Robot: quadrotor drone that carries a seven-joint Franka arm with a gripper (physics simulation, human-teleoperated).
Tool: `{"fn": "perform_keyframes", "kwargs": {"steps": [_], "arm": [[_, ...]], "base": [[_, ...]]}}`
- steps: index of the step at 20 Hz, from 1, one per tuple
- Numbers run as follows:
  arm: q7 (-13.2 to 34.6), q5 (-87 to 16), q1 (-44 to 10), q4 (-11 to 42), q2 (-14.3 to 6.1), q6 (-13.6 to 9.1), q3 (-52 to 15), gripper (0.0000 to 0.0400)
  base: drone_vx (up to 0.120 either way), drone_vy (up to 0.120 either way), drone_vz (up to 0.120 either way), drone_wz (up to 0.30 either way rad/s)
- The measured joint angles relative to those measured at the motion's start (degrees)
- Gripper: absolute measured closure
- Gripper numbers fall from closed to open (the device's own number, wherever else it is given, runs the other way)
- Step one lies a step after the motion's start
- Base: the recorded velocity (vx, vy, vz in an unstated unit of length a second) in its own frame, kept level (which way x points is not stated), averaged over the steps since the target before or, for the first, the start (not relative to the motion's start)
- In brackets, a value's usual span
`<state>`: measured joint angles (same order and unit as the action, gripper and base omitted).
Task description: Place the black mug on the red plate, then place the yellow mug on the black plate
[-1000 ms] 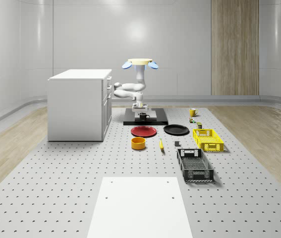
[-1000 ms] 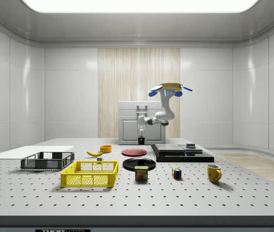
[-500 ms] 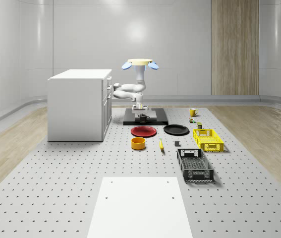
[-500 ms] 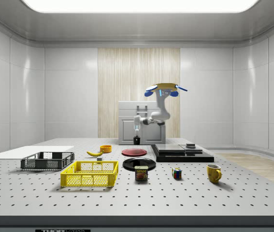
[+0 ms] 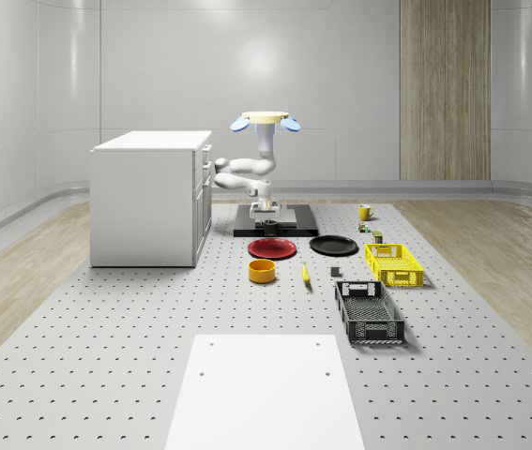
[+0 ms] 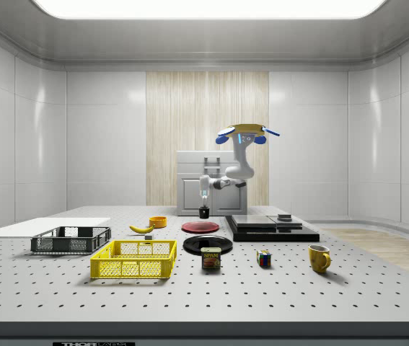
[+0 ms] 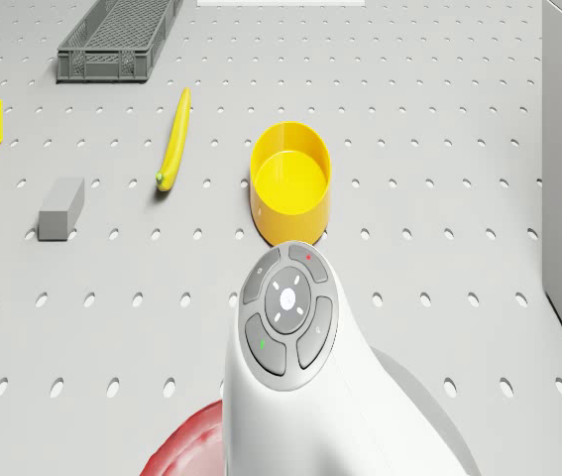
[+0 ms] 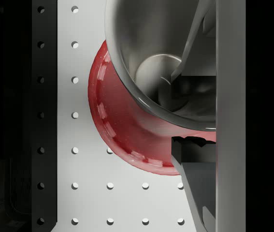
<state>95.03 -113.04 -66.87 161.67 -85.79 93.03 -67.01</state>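
Black mug (image 5: 269, 225) hangs gripped in the gripper (image 5: 268, 221), above the far edge of the red plate (image 5: 272, 247), while the drone (image 5: 265, 119) hovers over the dark platform (image 5: 289, 228). From the side, the yellow mug (image 6: 319, 258) stands near the table's (image 6: 276, 292) right edge, well apart from the black plate (image 6: 208, 244). At the wrist, a finger (image 8: 197, 36) sits inside the mug's rim.

One word reads clearly: "SPAM" on the label of the can (image 6: 211, 259), standing at about five o'clock from the black plate (image 6: 208, 244) in the side view.
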Motion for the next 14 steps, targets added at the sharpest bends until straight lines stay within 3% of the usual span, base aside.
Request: {"fn": "perform_keyframes", "kwargs": {"steps": [12,14], "arm": [[-0.23,-6.18,-1.33,-2.84,0.65,2.59,6.48,0.029],[-0.29,-6.61,-1.37,-3.03,0.81,2.66,6.89,0.0176]], "base": [[0.0,0.0,0.0,0.0],[0.0,0.0,0.0,0.0]]}}
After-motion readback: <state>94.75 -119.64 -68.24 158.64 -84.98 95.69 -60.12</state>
